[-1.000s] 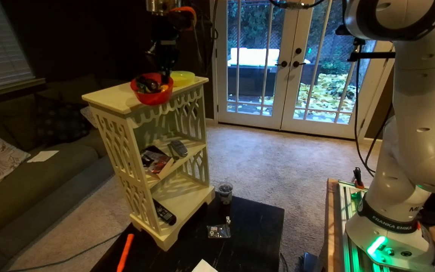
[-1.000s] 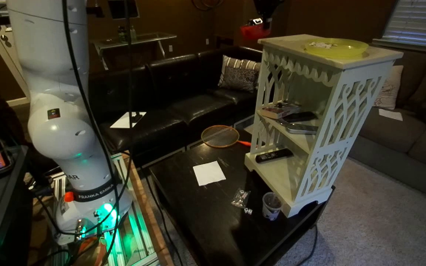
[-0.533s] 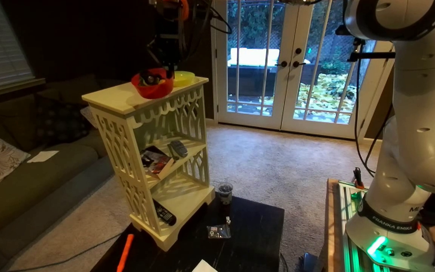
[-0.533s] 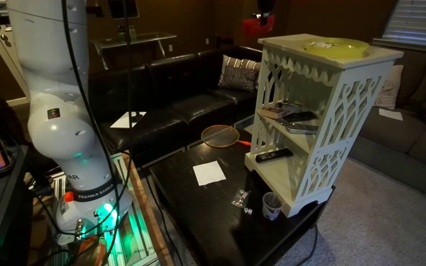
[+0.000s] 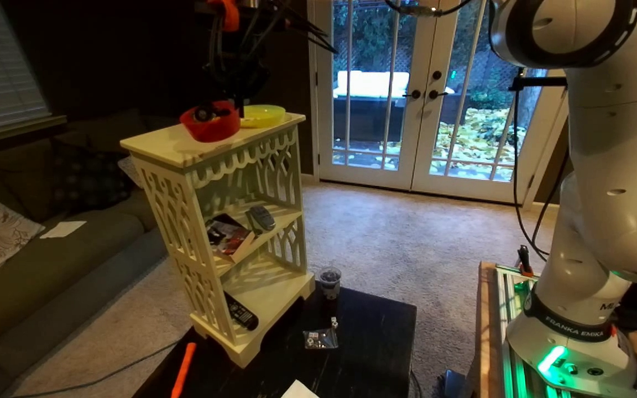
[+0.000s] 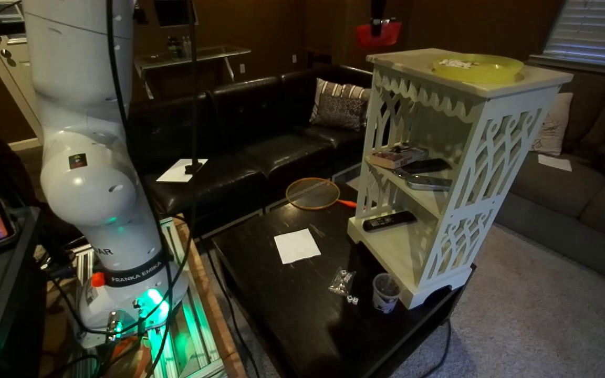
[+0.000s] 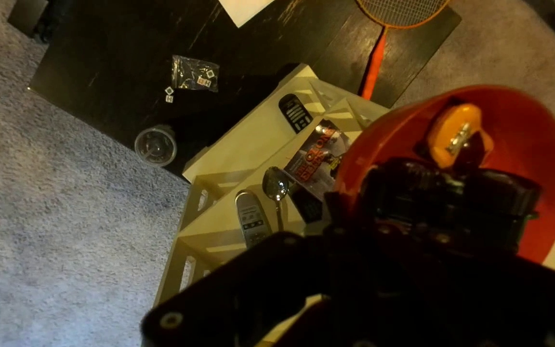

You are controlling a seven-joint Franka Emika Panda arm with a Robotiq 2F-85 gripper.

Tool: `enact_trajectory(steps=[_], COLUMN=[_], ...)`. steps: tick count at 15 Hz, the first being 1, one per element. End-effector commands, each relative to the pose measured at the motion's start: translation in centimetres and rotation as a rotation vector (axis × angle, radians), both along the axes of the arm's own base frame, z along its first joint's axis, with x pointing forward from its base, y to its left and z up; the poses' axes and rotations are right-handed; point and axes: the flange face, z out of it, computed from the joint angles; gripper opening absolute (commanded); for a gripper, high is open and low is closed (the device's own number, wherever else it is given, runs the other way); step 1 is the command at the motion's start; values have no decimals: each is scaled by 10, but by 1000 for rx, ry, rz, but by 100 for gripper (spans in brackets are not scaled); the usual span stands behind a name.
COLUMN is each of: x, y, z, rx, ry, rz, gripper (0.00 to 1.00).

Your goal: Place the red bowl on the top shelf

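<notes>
Placing seemingly underway: red bowl (image 5: 213, 132) hanging near top shelf (image 5: 155, 145)

The pincer (image 6: 377, 27) is clamping the bowl's rim, left of the yellow-green plate (image 5: 267, 116). The next move is probably calling for easing inward, then lowering.

A home living room, shown by a shiny black sofa (image 6: 260, 152), a fabric sofa (image 6: 554, 202), patterned cushions (image 6: 339, 110), carpet (image 5: 385, 237), a slatted blind (image 5: 6, 61) and 2 glazed doors (image 5: 418, 127) onto a leafy garden (image 5: 479, 141).
</notes>
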Motion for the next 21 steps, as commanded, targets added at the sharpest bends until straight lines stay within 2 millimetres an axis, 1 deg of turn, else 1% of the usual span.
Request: enact_trajectory(steps=[1, 2, 7, 11, 13, 15, 18, 20, 21], x=[2, 4, 17, 33, 43, 51, 60, 63, 64], y=[0, 0, -11, -14, -9, -6, -3, -4, -5], z=[-1, -1, -7, -3, -9, -20, -35, -41, -41], rx=[3, 4, 100, 160, 150, 134, 114, 102, 98], ry=[-1, -2, -9, -94, -146, -162, -154, -150, -148], rz=[-17, -28, -287, -448, -501, -532, -575, -615, -632], gripper=[4, 1, 1, 1, 1, 1, 1, 1, 29])
